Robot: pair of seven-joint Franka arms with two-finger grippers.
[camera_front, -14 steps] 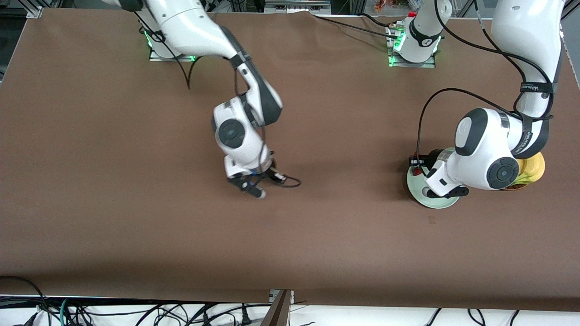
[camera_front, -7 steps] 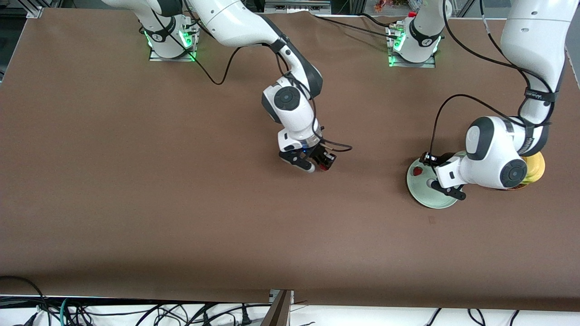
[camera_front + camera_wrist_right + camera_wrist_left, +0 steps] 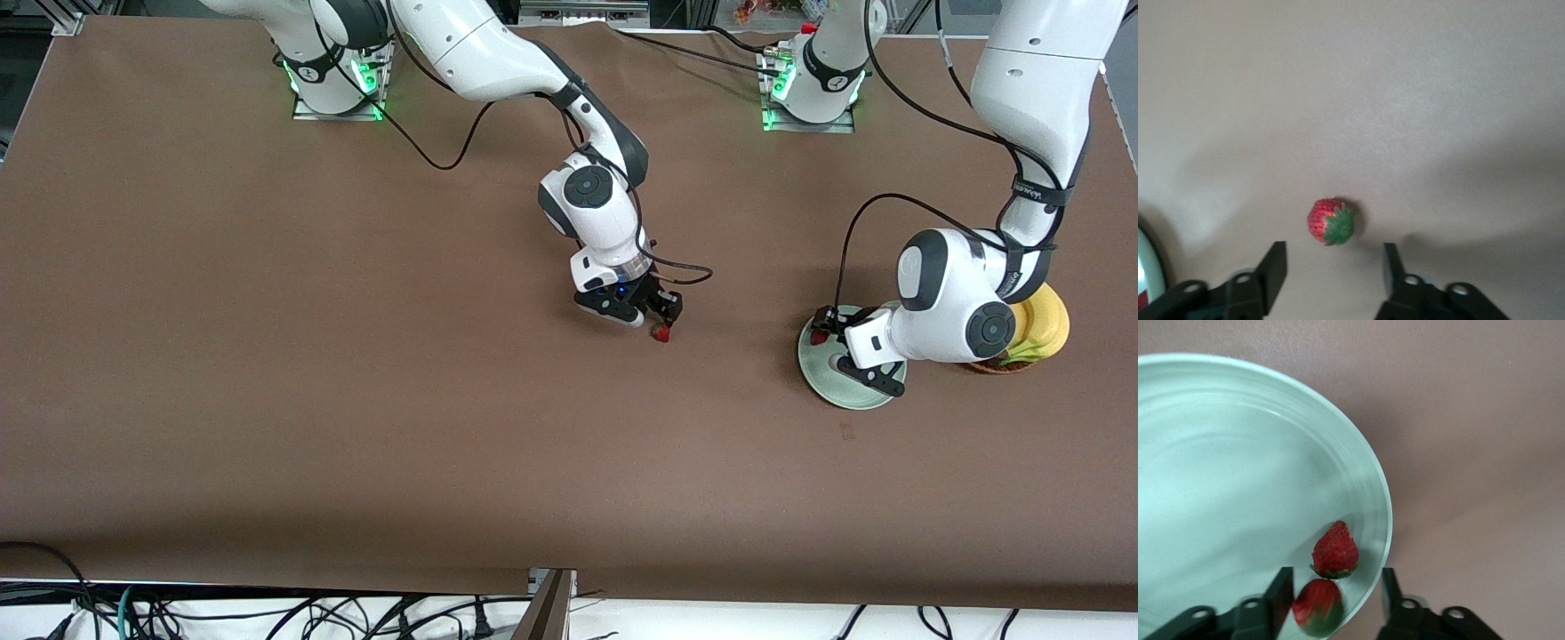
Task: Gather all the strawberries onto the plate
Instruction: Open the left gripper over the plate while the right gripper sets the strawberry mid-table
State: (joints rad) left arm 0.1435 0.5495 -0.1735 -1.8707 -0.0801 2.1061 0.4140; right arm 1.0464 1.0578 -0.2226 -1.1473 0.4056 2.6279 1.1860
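Two strawberries are seen in the plate under the opened left tool. A third strawberry is seen on the counter under the opened right tool.

We see a brown worktop carrying a mint plate, a loose strawberry well apart from the plate, and a basket beside it.

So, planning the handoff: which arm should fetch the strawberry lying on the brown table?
Left: the right claw has just set down that small red strawberry; the left claw is at the mint-green plate.
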